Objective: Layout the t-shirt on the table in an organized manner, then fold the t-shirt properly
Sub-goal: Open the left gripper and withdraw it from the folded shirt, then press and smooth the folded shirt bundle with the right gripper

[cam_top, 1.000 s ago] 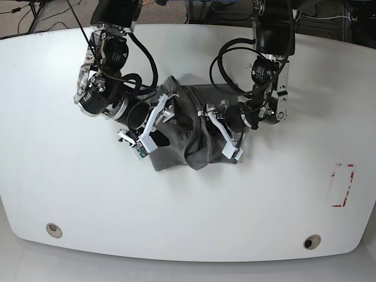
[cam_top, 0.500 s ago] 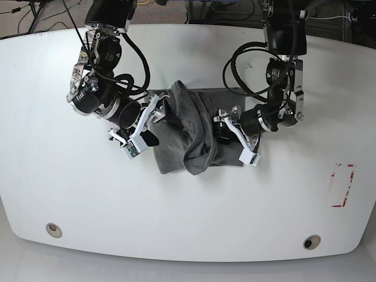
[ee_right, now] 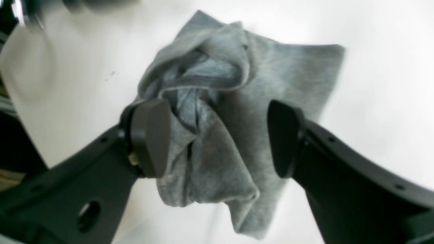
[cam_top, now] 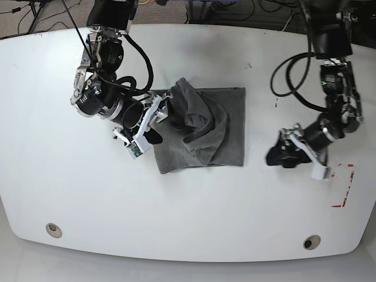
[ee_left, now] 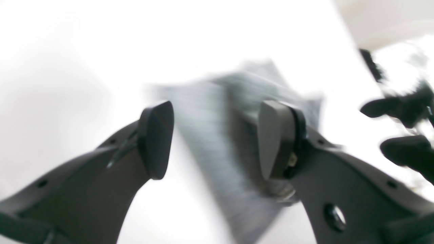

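We see the right gripper (ee_right: 217,139) with its two dark pads spread wide and nothing between them; it hangs at the crumpled edge of the t-shirt (cam_top: 202,126), the bunched folds lying just below its gap. In the base view that edge faces the right gripper (cam_top: 154,123). The left gripper (ee_left: 213,140) also has its pads held wide apart and grips nothing; its wrist view is blurred, showing much of the grey shirt beyond the gap. In the base view the left gripper (cam_top: 291,154) is well clear of the shirt, near a red-and-white tape mark (cam_top: 342,185). The shirt lies partly folded, rumpled on one side, around the middle of the white table (cam_top: 188,217).
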{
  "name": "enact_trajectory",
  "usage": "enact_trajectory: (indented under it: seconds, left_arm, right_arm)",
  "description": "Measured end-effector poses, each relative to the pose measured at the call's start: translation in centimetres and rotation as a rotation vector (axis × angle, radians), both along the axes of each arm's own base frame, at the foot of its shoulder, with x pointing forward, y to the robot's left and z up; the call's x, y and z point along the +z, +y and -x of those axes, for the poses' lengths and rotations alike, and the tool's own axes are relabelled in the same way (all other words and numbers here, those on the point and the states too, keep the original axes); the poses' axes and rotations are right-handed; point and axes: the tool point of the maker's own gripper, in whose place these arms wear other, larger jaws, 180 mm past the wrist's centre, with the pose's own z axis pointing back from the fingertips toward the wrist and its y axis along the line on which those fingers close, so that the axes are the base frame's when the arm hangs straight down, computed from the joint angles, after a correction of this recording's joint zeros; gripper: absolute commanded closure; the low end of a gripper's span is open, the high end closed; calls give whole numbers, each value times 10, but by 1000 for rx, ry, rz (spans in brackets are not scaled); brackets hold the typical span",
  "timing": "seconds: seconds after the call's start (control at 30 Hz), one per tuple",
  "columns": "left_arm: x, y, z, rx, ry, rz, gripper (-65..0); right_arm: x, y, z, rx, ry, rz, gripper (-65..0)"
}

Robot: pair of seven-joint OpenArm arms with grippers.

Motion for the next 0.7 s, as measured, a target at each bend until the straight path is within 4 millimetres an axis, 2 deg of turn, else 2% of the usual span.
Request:
enact_trajectory:
  seconds: [0.1, 0.2, 0.27, 0.37, 0.47, 0.6, 0.7]
  left_arm:
    - [15, 51, -4, 90, -28, -65, -368]
    - [32, 93, -3, 160, -56, -116, -368]
    - [41, 110, -3, 187, -71, -142, -368]
    - [51, 127, -2, 213, -85, -169, -368]
    - [54, 134, 0, 222, -88, -182, -368]
    - [42, 135, 9, 225, -61, -177, -368]
    - [30, 136, 18, 225, -22, -184, -368]
  right_arm:
    - [-4, 2, -4, 1, 19, -6, -420]
    - [-2, 5, -13, 1, 15, -24, -422]
    - [0, 7, -19, 1, 12, -33, -422]
    - [2, 10, -30, 6, 11, -44, -423]
    - [5, 16, -39, 24, 7, -50, -423]
    - [6, 33, -43, 81, 9, -45, -423]
    - [4, 51, -37, 139, 17, -36, -423]
